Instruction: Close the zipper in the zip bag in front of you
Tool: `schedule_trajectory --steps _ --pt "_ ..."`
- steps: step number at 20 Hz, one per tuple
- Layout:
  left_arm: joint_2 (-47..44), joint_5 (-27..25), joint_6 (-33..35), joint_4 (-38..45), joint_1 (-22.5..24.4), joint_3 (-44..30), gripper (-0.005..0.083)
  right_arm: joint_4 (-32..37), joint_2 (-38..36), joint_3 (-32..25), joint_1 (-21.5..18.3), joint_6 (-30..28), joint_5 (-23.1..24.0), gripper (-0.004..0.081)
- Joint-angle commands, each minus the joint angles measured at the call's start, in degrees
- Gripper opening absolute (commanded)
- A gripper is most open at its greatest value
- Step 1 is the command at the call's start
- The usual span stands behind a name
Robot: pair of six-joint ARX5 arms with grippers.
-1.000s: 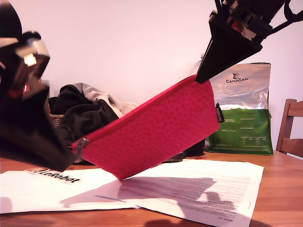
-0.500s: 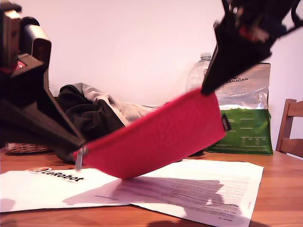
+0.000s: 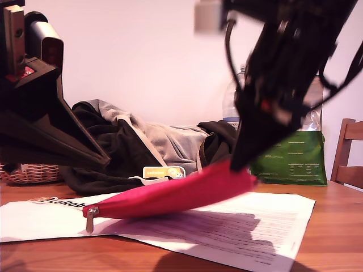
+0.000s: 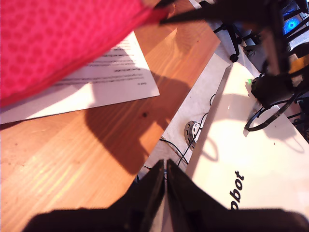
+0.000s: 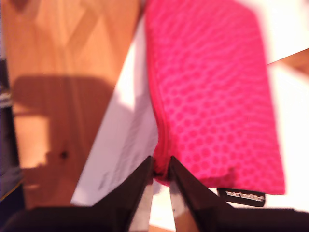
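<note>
Pink pouch (image 3: 181, 192) is sagging onto the papers (image 3: 249, 226), one corner pinched in my second gripper (image 5: 161, 176). My first gripper (image 4: 165, 176) is hanging closed on nothing. The slider (image 3: 91, 214) is sitting at the far end, so the zipper looks closed; next, releasing.

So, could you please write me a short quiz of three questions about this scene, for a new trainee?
1. True or false: my first gripper is clamped on the zip bag.
2. Which thing pinches the bag's corner near its black tag? A) a person's hand B) my second gripper C) nothing
3. Fill in: in the exterior view, the silver pull tab hangs at the bag's ____ end.

Key:
1. False: its jaws are together and hold nothing, apart from the bag.
2. B
3. Left, just over the white paper.
</note>
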Motion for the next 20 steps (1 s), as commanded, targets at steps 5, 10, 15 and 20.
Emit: schedule_trajectory --steps 5,10,15,20 --pt "-1.42 -0.46 0.68 0.22 -0.31 -1.22 -0.0019 -1.01 4.13 0.83 -0.04 1.38 -1.42 0.0242" --pt "-6.25 -5.46 0.66 0.22 -0.31 -1.22 -0.0019 -2.62 1.01 0.85 -0.09 2.84 -1.99 0.0260" --pt "-9.44 -12.41 0.68 0.76 -0.31 -1.22 -0.0019 -6.47 -3.17 0.85 -0.26 9.35 -5.27 0.0053" --pt "-10.64 -28.81 1.18 11.08 -0.26 -1.22 -0.0019 10.78 -4.11 0.76 -2.19 30.32 -6.71 -0.0013"
